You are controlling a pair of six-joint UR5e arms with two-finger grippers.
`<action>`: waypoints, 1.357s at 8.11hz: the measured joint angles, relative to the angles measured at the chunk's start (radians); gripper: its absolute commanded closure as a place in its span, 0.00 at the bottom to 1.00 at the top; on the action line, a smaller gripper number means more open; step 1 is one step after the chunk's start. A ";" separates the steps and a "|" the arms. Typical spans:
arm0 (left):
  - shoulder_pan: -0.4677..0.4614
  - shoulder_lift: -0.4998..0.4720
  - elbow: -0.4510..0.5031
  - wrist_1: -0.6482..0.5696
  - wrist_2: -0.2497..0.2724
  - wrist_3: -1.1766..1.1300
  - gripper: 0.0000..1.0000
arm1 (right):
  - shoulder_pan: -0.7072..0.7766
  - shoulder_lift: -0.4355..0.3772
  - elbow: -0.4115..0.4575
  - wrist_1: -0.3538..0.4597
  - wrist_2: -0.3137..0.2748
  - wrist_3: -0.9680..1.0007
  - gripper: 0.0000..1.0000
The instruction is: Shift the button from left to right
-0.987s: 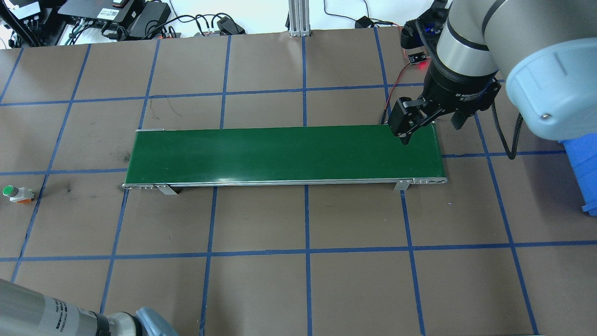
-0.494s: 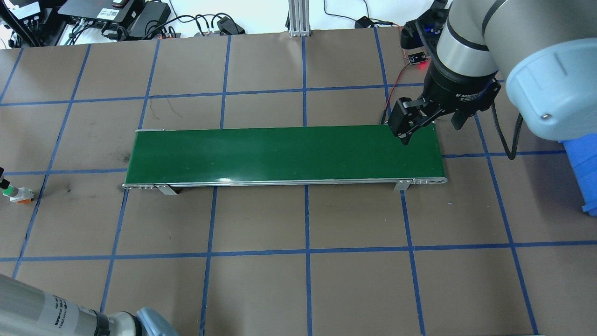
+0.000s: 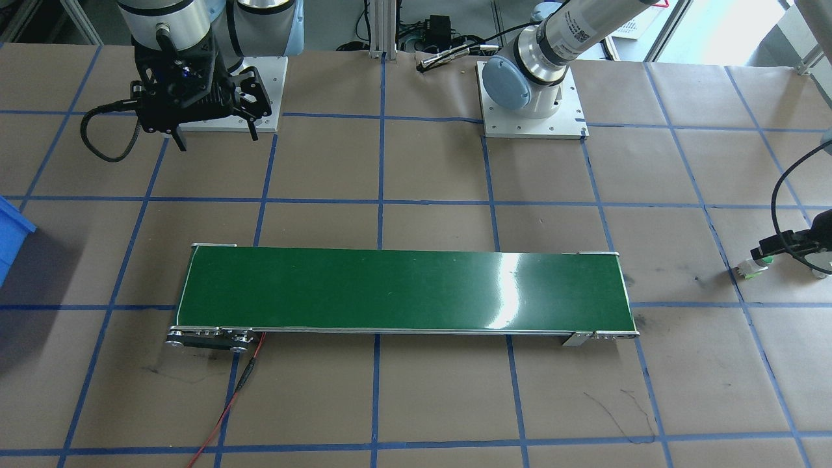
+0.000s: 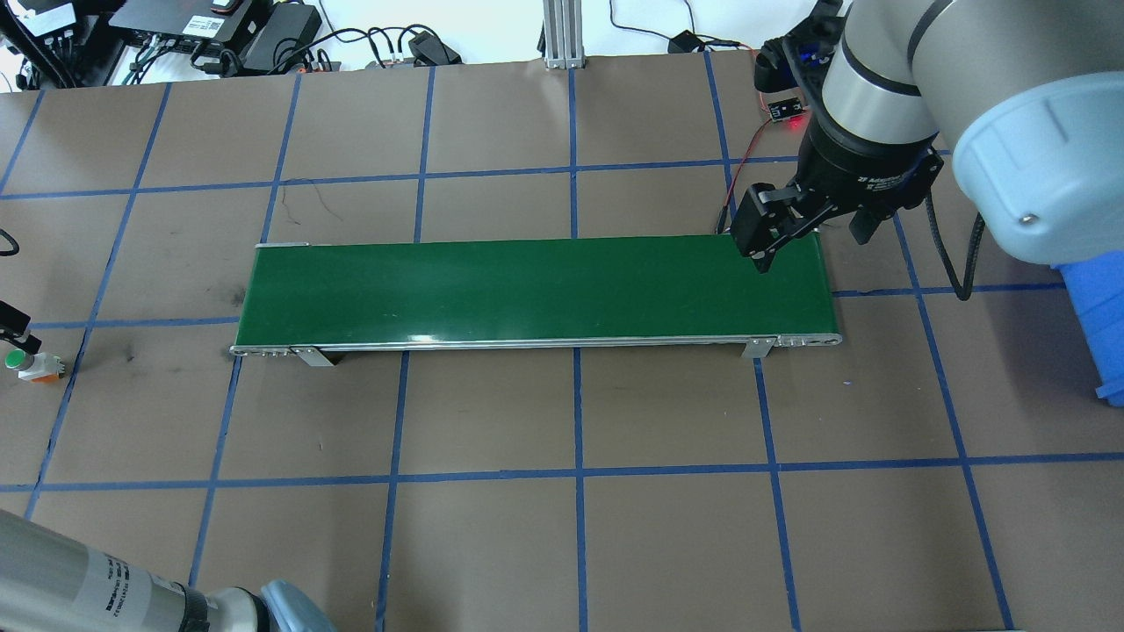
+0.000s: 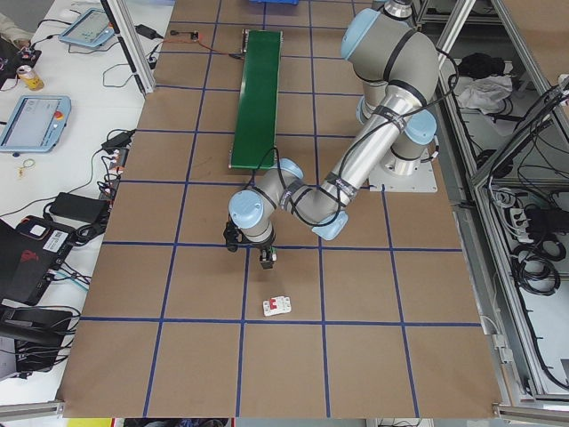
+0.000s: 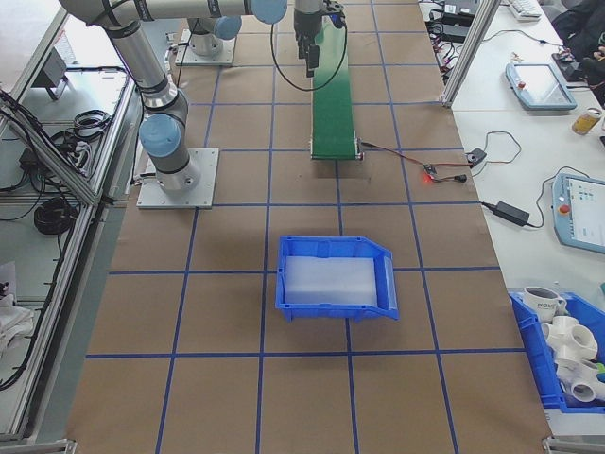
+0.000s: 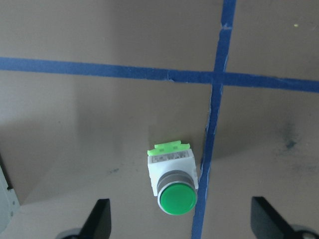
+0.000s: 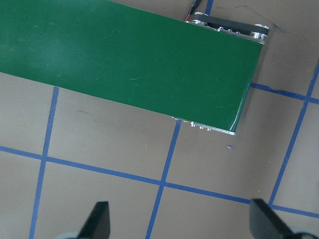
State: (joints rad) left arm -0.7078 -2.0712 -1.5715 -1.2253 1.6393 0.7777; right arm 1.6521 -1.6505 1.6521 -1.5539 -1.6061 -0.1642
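Observation:
The button [image 7: 174, 184], with a green cap on a white body, lies on its side on the brown paper at the table's left end [image 4: 22, 363] [image 3: 754, 268] [image 5: 277, 306]. My left gripper [image 7: 182, 225] hangs open just above it; the cap shows between the two fingertips, with no contact visible. In the overhead view only one dark finger [image 4: 16, 326] pokes in at the left edge. My right gripper [image 4: 808, 235] [image 3: 216, 136] [image 8: 182, 225] stands open and empty above the right end of the green belt [image 4: 536, 290].
The green conveyor belt [image 3: 403, 289] crosses the table's middle, with a red wire [image 3: 227, 403] trailing from its end. A blue bin [image 6: 336, 274] [image 4: 1098, 307] stands beyond the belt's right end. Blue tape lines grid the brown paper.
My left gripper's finger has come into the overhead view from the left edge and now sits beside the button. The button and the right arm have not moved.

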 measured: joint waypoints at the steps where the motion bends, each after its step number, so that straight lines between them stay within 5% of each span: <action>1: 0.000 -0.009 -0.004 0.005 0.000 0.001 0.00 | 0.000 0.000 0.000 0.000 0.000 0.000 0.00; 6: 0.002 -0.058 -0.008 0.014 -0.002 -0.002 0.00 | 0.000 -0.001 0.000 -0.001 0.001 0.000 0.00; 9: 0.003 -0.062 -0.008 0.016 -0.001 -0.001 0.65 | 0.000 0.000 0.000 0.000 0.002 0.000 0.00; 11: 0.004 -0.062 -0.008 0.014 0.003 0.010 0.83 | 0.000 0.000 0.000 -0.001 0.002 0.000 0.00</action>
State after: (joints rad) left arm -0.7042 -2.1337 -1.5800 -1.2118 1.6419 0.7877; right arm 1.6521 -1.6506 1.6521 -1.5545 -1.6046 -0.1641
